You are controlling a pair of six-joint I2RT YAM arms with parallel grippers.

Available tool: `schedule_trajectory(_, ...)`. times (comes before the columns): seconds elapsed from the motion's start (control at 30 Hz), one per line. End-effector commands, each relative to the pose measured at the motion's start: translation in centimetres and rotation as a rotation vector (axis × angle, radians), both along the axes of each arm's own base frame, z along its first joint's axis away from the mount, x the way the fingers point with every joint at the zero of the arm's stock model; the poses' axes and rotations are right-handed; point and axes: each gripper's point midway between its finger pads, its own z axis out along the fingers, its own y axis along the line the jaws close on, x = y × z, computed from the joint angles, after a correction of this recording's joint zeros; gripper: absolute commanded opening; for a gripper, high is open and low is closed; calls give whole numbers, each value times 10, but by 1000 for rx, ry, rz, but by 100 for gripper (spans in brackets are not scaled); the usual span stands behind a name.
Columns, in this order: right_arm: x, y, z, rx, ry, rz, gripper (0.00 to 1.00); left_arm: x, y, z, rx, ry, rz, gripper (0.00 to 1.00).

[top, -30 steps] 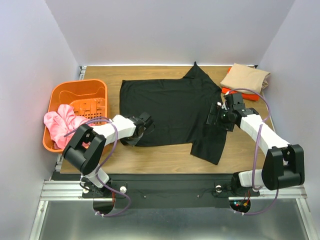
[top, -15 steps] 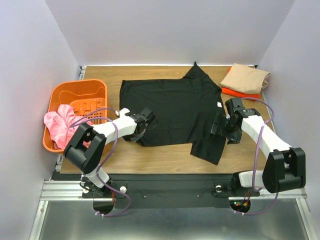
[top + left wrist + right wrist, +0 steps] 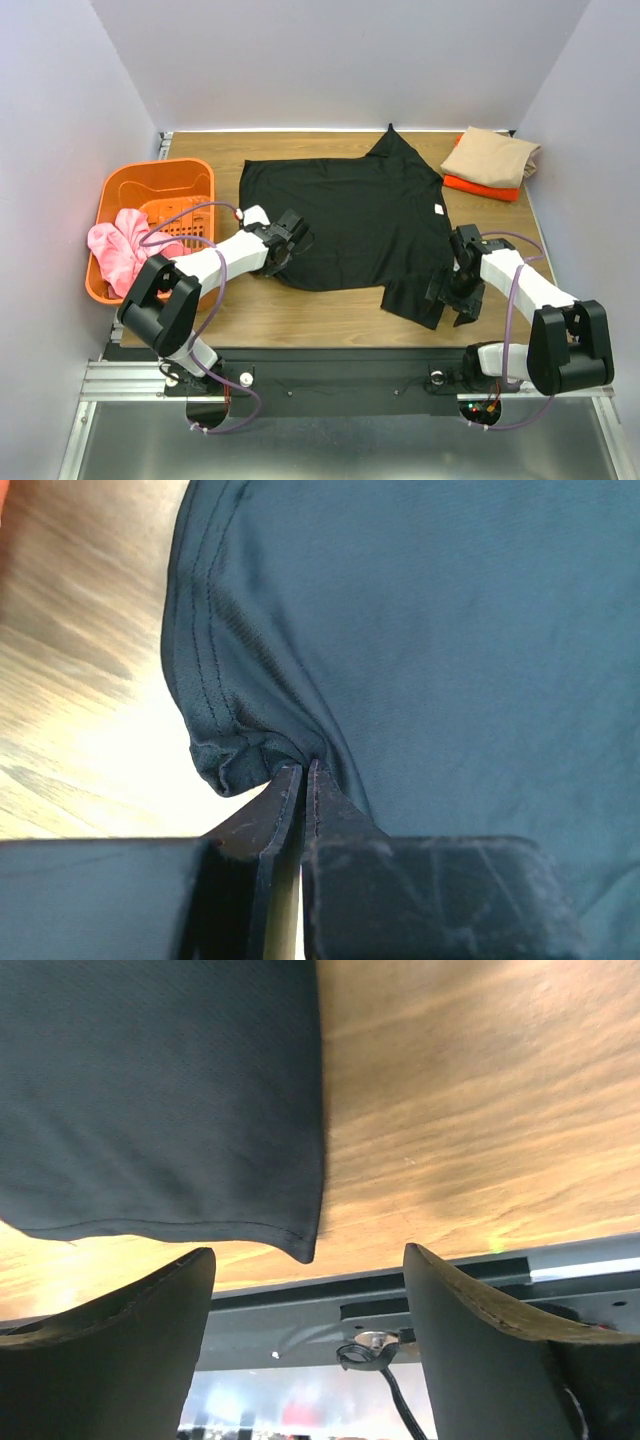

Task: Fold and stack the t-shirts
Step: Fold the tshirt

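1. Your left tool (image 3: 303, 772) is pinched together on the black shirt (image 3: 350, 215), gripping a bunched hem corner at the shirt's near left edge.
2. Your right tool (image 3: 308, 1255) stands apart and holds nothing. Its fingers flank the corner of the near sleeve, close to the near edge of the table (image 3: 330, 312).
3. Black shirt lies spread flat mid-table, white tag (image 3: 438, 209) on its right side, one sleeve pointing to the far edge.
4. Tan shirt (image 3: 490, 155) sits folded on the folded orange shirt (image 3: 482, 186) in the far right corner.
5. Basket (image 3: 125, 185) at the left holds pink cloth (image 3: 118, 250).
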Motion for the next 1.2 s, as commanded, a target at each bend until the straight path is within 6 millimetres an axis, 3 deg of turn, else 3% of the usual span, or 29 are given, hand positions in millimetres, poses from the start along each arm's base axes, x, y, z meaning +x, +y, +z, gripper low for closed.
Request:
schedule_trajectory(0.0, 8, 8, 0, 32, -47, -58, 80, 14, 0, 26, 25, -70, -56, 3)
schedule_trajectory(0.43, 8, 4, -23, 4, -87, -149, 50, 7, -9, 15, -5, -36, -153, 0)
schedule_trajectory(0.83, 20, 10, -21, 33, -118, -126, 5, -9, -3, 10, -26, -7, -165, 0)
schedule_trajectory(0.87, 23, 11, -19, 39, -123, -124, 0, -10, -1, 10, -15, -2, -168, 0)
schedule_trajectory(1.17, 82, 20, 23, 69, -264, -100, 0, -12, 5, 16, 10, 36, -181, 0)
